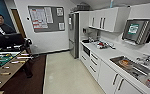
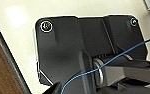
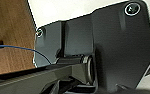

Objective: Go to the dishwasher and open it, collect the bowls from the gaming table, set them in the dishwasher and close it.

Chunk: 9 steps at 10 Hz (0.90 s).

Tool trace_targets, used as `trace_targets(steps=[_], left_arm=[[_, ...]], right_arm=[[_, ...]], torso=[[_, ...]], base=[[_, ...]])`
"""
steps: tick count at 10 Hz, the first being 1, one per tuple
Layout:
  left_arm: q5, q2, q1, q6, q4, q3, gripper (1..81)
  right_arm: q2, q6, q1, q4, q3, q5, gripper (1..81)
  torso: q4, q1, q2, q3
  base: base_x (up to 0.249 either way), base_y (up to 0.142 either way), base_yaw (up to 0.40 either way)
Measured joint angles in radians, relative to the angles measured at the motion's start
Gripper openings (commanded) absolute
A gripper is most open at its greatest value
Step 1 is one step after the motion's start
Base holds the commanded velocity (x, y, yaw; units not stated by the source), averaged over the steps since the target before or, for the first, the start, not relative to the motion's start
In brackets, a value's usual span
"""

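I am in a kitchen with a white counter point(image 1: 108, 55) running along the right wall. Under it, near the fridge, there is a dark built-in front point(image 1: 86, 50); I cannot tell whether it is the dishwasher. The bowls are out of view; the gaming table is at the left. The left wrist view looks down past the robot's dark plate at pale floor point(image 2: 18, 17) and a strip of brown carpet point(image 2: 1, 72). In the right wrist view, a brown wooden surface point(image 3: 8, 32) lies beside pale floor.
A foosball table point(image 1: 3, 65) stands at the left on brown carpet point(image 1: 28, 80), with a person point(image 1: 1, 25) behind it. A steel fridge point(image 1: 73, 35) is straight ahead, and a sink point(image 1: 131, 65) is at the right. A lane of pale floor point(image 1: 63, 75) runs between.
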Motion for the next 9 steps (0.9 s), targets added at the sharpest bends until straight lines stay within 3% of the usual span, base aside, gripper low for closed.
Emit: trace_targets(steps=[9], left_arm=[[0.0, 0.0, 0.0, -0.003, 0.0, -0.001, 81.1]], right_arm=[[0.001, 0.0, -0.009, -0.041, 0.0, 0.005, 81.1]], torso=[[0.0, 0.0, 0.0, 0.0]], base=[[0.0, 0.0, 0.373]])
